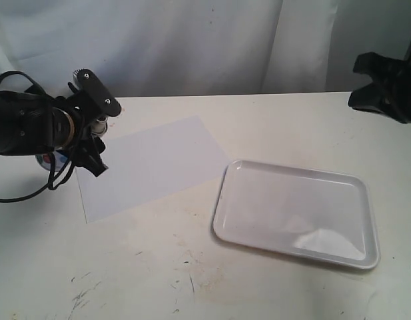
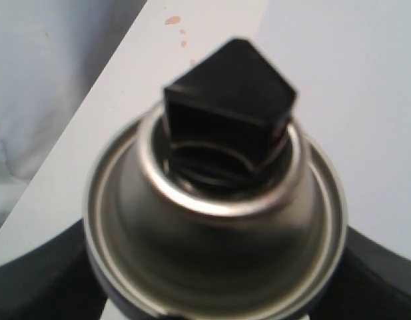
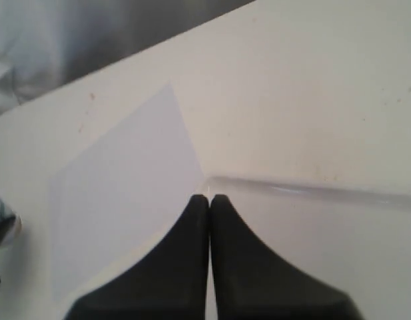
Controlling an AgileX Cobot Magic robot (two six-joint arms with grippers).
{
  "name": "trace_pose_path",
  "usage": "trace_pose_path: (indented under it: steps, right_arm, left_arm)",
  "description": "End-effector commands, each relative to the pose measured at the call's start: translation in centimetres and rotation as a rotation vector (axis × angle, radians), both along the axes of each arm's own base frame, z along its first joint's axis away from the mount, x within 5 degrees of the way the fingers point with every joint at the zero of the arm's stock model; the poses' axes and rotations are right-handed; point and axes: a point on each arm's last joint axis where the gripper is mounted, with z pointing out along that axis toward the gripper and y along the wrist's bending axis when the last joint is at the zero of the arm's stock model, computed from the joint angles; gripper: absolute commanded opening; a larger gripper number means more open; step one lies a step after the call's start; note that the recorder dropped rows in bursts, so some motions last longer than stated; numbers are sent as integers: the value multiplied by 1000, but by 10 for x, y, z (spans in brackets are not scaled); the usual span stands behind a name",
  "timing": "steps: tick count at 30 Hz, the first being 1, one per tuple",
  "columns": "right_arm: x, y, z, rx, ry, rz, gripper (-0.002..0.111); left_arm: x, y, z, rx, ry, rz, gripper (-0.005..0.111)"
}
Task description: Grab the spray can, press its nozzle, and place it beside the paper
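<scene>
Nearest the exterior camera, the scuffed off-white tabletop carried a glossy white rectangular rimmed tray on the right. Just beyond the tray's left end lay the flat plain white sheet of paper, skewed, with one corner beside the tray's far-left corner. At the paper's left edge, the black left tool was clamped around the small white aerosol spray can, one finger on each side of its silver metal top. The can was tilted; contact with the tabletop could not be determined. Its small black plastic nozzle stood uncovered on the dome. Farther back, at the right, the black right tool hung clenched, fingertips together, holding nothing. A pale curtain closed off the rear.
</scene>
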Motion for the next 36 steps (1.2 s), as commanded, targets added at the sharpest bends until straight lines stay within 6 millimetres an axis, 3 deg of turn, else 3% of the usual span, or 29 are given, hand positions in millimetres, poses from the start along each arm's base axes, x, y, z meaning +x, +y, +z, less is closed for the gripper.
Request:
trace_pose_path:
  steps: [1,10,16,29,36]
  right_arm:
    - [27,2,-7,69,-39,-59,0]
    - [90,47,-24,209,45,267,0]
    - [119,82,-40,283,108,413,0]
    - [140,154,-60,298,103,596,0]
    - [144,172,-65,299,96,627,0]
  left_arm:
    - [1,-3,8,0,-25,-12,0]
    - [1,-7,8,23,-10,-102,0]
    - [1,-13,7,-14,-12,-154,0]
    - [8,-6,2,135,11,-136,0]
    - [19,-31,-5,204,29,-222,0]
